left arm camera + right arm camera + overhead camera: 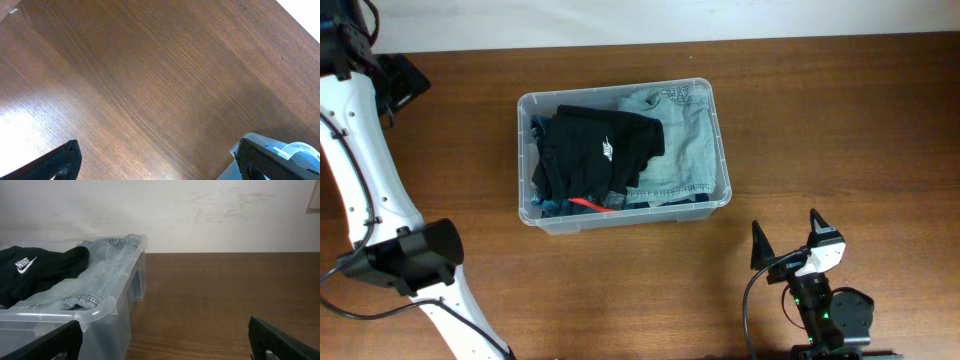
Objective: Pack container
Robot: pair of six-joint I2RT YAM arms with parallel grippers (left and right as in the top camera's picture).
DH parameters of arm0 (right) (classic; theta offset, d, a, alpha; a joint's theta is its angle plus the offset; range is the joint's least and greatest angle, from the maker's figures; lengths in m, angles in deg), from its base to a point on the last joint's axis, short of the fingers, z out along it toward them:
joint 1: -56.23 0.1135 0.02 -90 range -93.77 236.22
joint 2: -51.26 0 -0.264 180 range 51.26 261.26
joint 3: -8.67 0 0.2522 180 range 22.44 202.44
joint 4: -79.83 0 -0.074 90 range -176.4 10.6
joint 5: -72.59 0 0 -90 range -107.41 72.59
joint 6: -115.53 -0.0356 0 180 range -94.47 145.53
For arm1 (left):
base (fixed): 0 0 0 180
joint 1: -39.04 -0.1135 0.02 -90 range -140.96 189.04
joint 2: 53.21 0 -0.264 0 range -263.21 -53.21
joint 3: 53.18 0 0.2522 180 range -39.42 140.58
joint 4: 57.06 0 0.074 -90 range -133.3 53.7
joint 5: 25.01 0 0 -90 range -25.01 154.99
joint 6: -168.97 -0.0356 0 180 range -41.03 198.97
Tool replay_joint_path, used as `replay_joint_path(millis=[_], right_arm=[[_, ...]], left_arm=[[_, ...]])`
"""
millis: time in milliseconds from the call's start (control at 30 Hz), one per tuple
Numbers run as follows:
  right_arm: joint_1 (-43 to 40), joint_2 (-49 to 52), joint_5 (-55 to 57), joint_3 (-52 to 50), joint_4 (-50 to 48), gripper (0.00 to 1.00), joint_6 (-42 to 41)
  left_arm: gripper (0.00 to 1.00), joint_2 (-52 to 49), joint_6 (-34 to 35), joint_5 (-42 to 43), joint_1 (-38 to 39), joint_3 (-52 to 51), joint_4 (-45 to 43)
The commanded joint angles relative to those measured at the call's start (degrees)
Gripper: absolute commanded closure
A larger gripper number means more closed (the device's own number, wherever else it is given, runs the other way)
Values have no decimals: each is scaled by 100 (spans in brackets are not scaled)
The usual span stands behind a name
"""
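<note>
Overhead view: the container, a clear rectangular bin with a rolled rim, stands on the brown wooden surface close to the centre of the frame, a little toward 11 o'clock. It holds folded clothing. A black garment bearing a small white logo fills the 9 o'clock half, and a light blue denim piece fills the 3 o'clock half and reaches the rim at 12 o'clock. A thin red item shows at the 6 o'clock wall, beside darker blue fabric. The right tool sits low over the surface at 5 o'clock from the container, well apart from it, its two dark fingers spread and nothing between them. In the right wrist view the same tool faces the container's near corner, the denim lying level with the rim. The left arm runs along the 9 o'clock edge of the overhead view, its white link rising from a black joint at 7 o'clock. In the left wrist view the left tool looks down on bare wood, fingers wide apart and empty.
</note>
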Motion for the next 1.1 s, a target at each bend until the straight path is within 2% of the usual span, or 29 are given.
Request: replay_joint_path(millis=[0, 533, 633, 800, 933, 1067], right_arm=[[-44, -63, 70, -28, 44, 1, 59], [-44, -63, 70, -28, 44, 2, 59], [-44, -63, 70, -28, 44, 1, 59], [-44, -63, 70, -28, 44, 2, 59], [-44, -63, 70, -28, 44, 1, 59], [-44, -63, 70, -28, 44, 1, 59]], left_arm=[[1, 92, 28, -22, 7, -28, 2], [1, 90, 22, -28, 7, -28, 4], [1, 92, -188, -20, 15, -28, 4], [1, 304, -190, 404, 221, -70, -68], [1, 931, -680, 409, 774, -813, -970], [1, 2002, -1823, 409, 1462, -2605, -2710]])
